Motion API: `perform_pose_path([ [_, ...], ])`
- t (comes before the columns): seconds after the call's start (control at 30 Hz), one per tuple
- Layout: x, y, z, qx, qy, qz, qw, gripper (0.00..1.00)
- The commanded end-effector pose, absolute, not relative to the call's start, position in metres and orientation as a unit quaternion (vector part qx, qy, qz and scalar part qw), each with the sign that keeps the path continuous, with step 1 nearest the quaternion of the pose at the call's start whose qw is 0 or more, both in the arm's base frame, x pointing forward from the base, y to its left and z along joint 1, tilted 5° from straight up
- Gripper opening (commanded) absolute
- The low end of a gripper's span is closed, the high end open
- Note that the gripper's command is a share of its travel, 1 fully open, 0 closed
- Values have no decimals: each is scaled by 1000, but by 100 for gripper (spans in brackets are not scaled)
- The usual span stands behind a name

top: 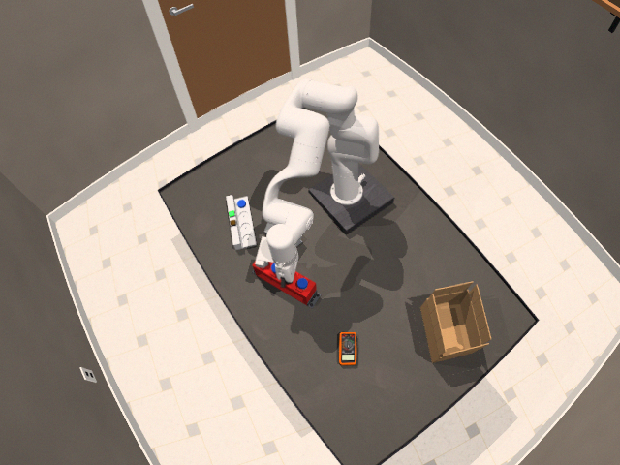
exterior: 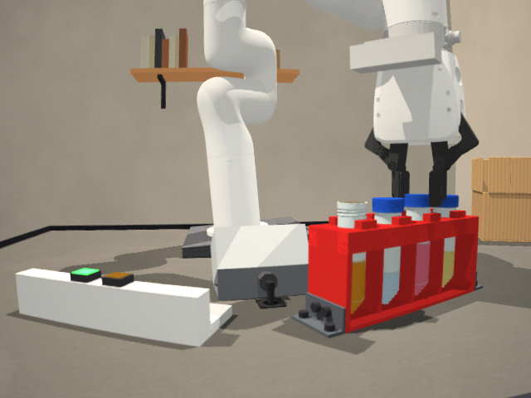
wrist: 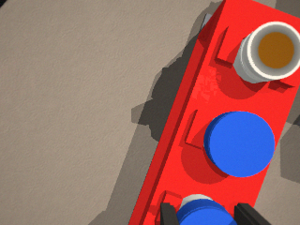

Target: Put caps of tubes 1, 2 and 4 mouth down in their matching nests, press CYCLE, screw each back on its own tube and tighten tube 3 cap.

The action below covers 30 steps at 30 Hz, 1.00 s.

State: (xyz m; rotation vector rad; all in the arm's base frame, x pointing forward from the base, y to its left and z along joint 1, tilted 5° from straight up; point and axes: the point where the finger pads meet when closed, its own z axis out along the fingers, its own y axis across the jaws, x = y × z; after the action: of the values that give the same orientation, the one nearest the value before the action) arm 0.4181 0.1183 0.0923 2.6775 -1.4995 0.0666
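The red tube rack (top: 310, 295) (exterior: 386, 240) (wrist: 187, 103) holds four tubes. My gripper (top: 285, 280) (exterior: 418, 197) (wrist: 206, 217) comes straight down on it and is shut on the blue cap (exterior: 416, 199) (wrist: 206, 211) of the pink tube. The end tube (exterior: 351, 212) (wrist: 274, 49), with orange liquid, is open. The tube beside it carries a blue cap (exterior: 387, 204) (wrist: 240, 142). The other end tube is also capped (top: 301, 283) (exterior: 450, 200). The white cap tray (top: 245, 237) (exterior: 107, 299) holds one blue cap (top: 241, 202) in an end nest. Its green lamp (top: 232, 213) (exterior: 85, 272) is lit.
A white and grey housing (exterior: 257, 252) stands behind the rack, mostly hidden under the arm in the top view. An orange multimeter (top: 347, 348) and an open cardboard box (top: 455, 320) (exterior: 501, 196) lie on the dark mat. The arm's base plinth (top: 373, 202) is at the back.
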Motion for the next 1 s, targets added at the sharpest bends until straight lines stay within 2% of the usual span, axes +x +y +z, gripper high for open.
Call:
perform_pose_path([
  [0.0, 420, 119, 94, 841, -539, 26, 33, 0],
  [0.53, 420, 119, 93, 682, -731, 33, 26, 0],
  [0.9, 420, 119, 93, 637, -770, 35, 24, 0],
  [0.93, 420, 119, 93, 637, -770, 35, 24, 46],
  [0.97, 420, 119, 93, 637, -770, 35, 24, 46],
])
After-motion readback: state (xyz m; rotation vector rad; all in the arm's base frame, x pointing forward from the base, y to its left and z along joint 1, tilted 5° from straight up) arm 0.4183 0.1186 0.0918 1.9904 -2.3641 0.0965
